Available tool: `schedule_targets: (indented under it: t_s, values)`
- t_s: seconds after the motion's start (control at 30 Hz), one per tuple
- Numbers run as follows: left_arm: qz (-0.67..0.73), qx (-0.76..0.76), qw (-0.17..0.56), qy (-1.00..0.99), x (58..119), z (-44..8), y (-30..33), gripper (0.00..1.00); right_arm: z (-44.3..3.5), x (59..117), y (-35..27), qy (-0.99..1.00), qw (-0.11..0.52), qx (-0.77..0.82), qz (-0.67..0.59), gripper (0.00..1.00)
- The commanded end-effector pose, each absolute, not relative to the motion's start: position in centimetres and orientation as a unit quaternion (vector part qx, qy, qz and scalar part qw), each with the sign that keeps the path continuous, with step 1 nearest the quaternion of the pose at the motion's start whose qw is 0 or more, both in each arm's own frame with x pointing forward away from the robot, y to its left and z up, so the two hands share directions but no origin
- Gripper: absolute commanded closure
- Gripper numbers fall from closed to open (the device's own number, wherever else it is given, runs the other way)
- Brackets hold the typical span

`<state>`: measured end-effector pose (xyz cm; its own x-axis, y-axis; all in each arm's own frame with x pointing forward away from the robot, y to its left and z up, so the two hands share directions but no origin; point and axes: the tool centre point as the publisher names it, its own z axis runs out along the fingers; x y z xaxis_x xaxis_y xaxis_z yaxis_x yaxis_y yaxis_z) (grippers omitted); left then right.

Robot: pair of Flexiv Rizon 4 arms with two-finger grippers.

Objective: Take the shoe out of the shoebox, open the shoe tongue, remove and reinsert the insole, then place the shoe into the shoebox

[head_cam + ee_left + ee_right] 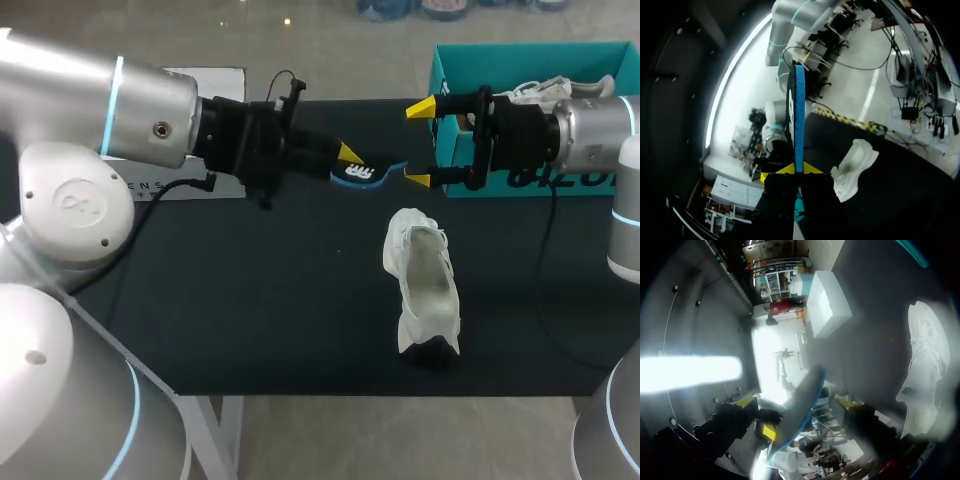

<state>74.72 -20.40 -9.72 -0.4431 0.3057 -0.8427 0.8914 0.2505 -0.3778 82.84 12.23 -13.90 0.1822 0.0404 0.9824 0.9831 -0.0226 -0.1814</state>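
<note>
The left gripper (352, 160) is clenched on one end of the blue insole (368, 172). The insole is held roughly flat and sticks out ahead of the fingers. The right gripper (420, 143) faces the left one and is released, with its fingers wide apart. The free end of the insole reaches just to the gap between them. The white shoe (425, 285) lies on the black table (250, 300), under and apart from both grippers. The teal shoebox (450, 70) stands just behind the right gripper.
</note>
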Motion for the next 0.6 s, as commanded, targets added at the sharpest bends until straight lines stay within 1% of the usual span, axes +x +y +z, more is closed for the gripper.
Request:
schedule_targets:
  t_s: [0.03, 0.37, 0.6]
  values:
    - [-0.447, 0.428, 0.320, 0.717, 76.7, -9.8, -22.5, 1.00, -14.0, 82.8, 12.3, -0.457, 0.528, -0.559, -0.447, 0.00]
    - [-0.442, 0.441, 0.324, 0.710, 77.6, -11.1, -24.7, 1.00, -14.0, 82.8, 12.3, -0.457, 0.528, -0.559, -0.447, 0.00]
    - [-0.440, 0.440, 0.327, 0.712, 77.4, -11.5, -24.9, 1.00, -14.0, 82.8, 12.3, -0.457, 0.528, -0.559, -0.447, 0.00]
